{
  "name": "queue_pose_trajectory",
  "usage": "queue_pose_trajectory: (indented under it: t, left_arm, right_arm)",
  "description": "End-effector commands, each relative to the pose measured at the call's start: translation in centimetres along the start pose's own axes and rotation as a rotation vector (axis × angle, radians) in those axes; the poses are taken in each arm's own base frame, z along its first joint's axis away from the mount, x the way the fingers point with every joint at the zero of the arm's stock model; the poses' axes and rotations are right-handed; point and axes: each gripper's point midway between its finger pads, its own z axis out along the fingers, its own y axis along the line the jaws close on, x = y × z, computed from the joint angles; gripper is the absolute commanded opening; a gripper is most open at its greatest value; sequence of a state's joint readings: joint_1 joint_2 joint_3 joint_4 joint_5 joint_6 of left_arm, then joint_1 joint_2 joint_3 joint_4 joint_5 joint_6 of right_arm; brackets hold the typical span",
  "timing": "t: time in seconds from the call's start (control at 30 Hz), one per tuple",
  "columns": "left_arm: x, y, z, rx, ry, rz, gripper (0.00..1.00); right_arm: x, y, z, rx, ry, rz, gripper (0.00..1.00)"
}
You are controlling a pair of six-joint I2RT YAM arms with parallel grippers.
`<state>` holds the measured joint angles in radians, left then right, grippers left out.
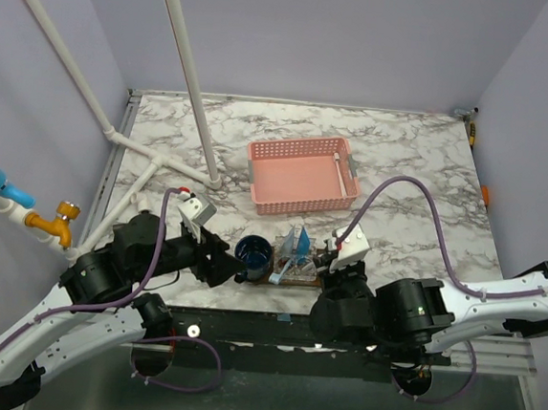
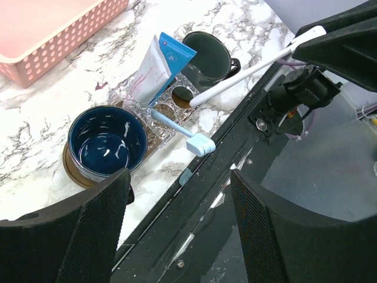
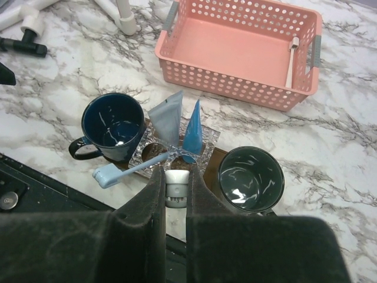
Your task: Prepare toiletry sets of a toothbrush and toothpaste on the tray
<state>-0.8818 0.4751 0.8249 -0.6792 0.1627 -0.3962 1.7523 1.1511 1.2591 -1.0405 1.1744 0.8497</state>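
My right claw [image 3: 175, 177] pinches a white toothbrush [image 2: 253, 68] at the tray's [image 3: 213, 157] near edge, and my left claw [image 2: 179, 177] is spread and empty. Two tubes [image 3: 168, 118] and a blue toothbrush [image 3: 126, 170] are on the tray. A spare toothbrush [image 3: 290, 59] lies in the basket [image 3: 235, 82].

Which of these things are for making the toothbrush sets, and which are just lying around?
For the job:
- white toothbrush, held in the right gripper
- light blue toothbrush
- grey toothpaste tube
- blue toothpaste tube
- tray
- spare toothbrush in the pink basket

Just lying about:
- dark blue cup
- dark green cup
- white pipes
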Motion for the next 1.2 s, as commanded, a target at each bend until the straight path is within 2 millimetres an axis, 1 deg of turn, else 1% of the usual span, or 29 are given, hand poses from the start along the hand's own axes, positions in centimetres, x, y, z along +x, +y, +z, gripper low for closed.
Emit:
queue_pose_trajectory:
  t: [0.0, 0.7, 0.93, 1.17]
  left_arm:
    - [0.2, 0.8, 0.3, -0.035, 0.002, -0.009, 0.69]
    - [0.3, 1.0, 0.6, -0.036, 0.012, -0.023, 0.69]
    - [0.4, 1.0, 0.7, -0.035, 0.016, -0.029, 0.68]
    - [0.3, 1.0, 0.7, -0.032, 0.013, -0.03, 0.68]
  right_arm:
    - [-0.8, -0.6, 0.2, 0.038, -0.069, 0.085, 0.0]
    - [1.8, -3.0, 1.1, 0.08, -0.133, 0.236, 0.01]
    - [2.8, -2.8, 1.7, 0.078, -0.137, 0.263, 0.01]
    - [3.5, -3.4, 2.5, 0.115, -0.148, 0.308, 0.01]
